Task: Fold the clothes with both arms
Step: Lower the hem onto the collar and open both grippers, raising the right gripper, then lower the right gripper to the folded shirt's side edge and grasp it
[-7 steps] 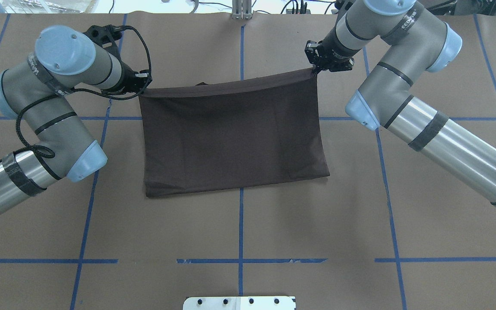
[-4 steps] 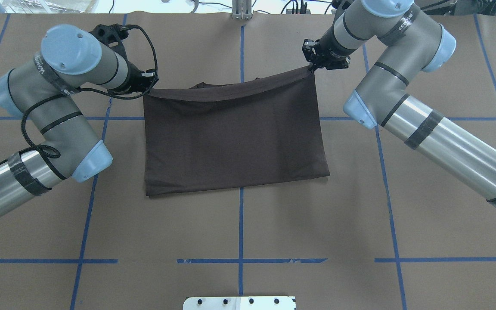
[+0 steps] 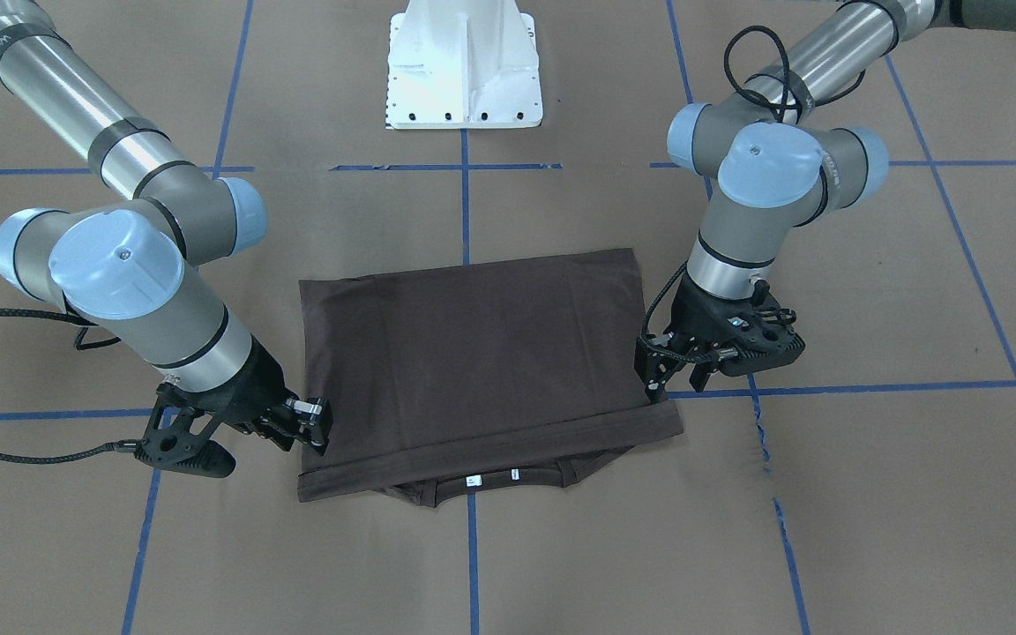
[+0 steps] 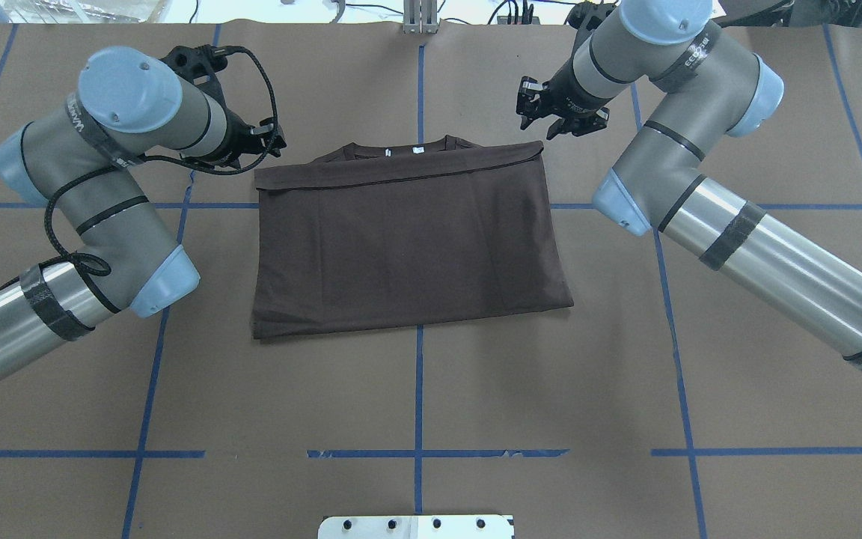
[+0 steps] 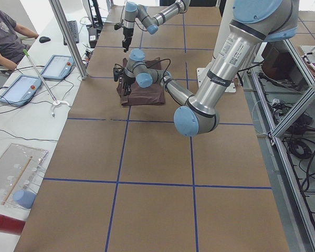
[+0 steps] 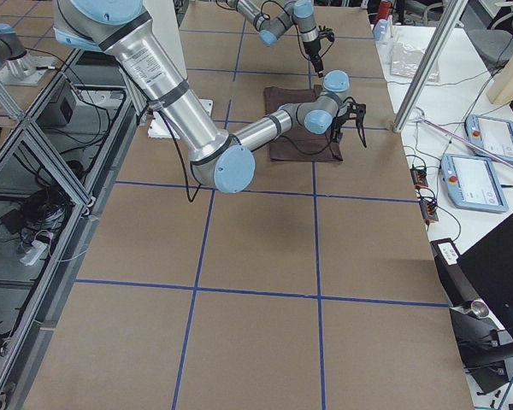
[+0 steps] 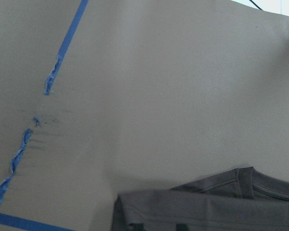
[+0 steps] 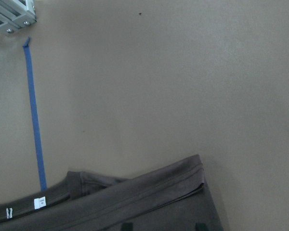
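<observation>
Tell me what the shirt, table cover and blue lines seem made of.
T-shirt: thin soft knit, likely cotton jersey, matte; it lies limp and folds flat. Table cover: probably brown kraft paper, matte, faintly scuffed. Blue lines: tape, likely painter's, torn and frayed in places.

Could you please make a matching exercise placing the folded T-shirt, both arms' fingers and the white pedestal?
1. dark brown-grey thin-fabric T-shirt
2. left arm's black fingers
3. right arm's black fingers
4. white metal base pedestal

a. open, at the front-facing view's left
b. top of the front-facing view
c. folded flat, mid-table
d. open, at the front-facing view's right

Pairs: 1-c, 2-d, 3-a, 4-b.
</observation>
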Tool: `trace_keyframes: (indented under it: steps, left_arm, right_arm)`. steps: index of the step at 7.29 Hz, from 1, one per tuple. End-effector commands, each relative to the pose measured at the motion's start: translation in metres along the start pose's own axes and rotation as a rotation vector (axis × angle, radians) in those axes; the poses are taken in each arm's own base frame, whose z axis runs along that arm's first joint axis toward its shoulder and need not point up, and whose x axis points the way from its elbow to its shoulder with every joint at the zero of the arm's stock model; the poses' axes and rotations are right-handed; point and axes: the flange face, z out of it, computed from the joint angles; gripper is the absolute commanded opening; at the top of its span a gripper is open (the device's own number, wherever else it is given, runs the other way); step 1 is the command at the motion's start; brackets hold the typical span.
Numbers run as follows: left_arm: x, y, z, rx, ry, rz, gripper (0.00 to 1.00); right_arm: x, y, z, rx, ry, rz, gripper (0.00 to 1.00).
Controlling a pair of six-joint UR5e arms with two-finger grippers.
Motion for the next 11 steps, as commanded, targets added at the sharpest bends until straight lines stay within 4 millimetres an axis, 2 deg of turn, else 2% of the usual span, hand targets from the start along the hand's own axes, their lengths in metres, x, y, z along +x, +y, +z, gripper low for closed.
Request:
trace_keyframes:
  steps: [1, 2, 3, 4, 5, 6, 7, 8, 9, 11]
  left_arm:
    - [0.004, 0.000, -0.004, 0.001, 0.010, 0.006, 0.99]
    - [0.005, 0.001, -0.006, 0.000, 0.013, 0.006, 0.99]
    - [0.006, 0.000, -0.009, 0.003, 0.017, 0.005, 0.99]
    - [0.011, 0.000, -0.016, 0.006, 0.030, 0.007, 0.99]
    - [0.014, 0.001, -0.018, 0.007, 0.039, 0.005, 0.99]
    - [0.014, 0.001, -0.018, 0.008, 0.040, -0.006, 0.99]
    - [0.016, 0.002, -0.021, 0.010, 0.049, -0.004, 0.99]
    - [0.016, 0.002, -0.022, 0.012, 0.054, -0.003, 0.99]
    - [0.016, 0.002, -0.022, 0.012, 0.056, -0.003, 0.99]
    - [0.017, 0.002, -0.023, 0.014, 0.062, -0.001, 0.99]
  right_arm:
    - [-0.006, 0.019, -0.010, -0.007, -0.060, -0.024, 1.00]
    - [0.020, 0.065, -0.016, -0.039, -0.071, -0.026, 0.99]
    - [0.053, 0.097, -0.024, -0.055, -0.070, -0.030, 0.94]
    - [0.079, 0.122, -0.022, -0.076, -0.052, -0.037, 0.95]
    - [0.088, 0.141, -0.009, -0.102, -0.032, -0.044, 0.90]
    - [0.086, 0.158, 0.002, -0.128, -0.023, -0.052, 0.79]
    - [0.080, 0.184, 0.022, -0.139, -0.003, -0.067, 0.78]
    - [0.077, 0.188, 0.031, -0.131, 0.020, -0.067, 0.73]
    - [0.079, 0.189, 0.032, -0.134, 0.024, -0.066, 0.71]
    - [0.084, 0.188, 0.032, -0.138, 0.029, -0.063, 0.72]
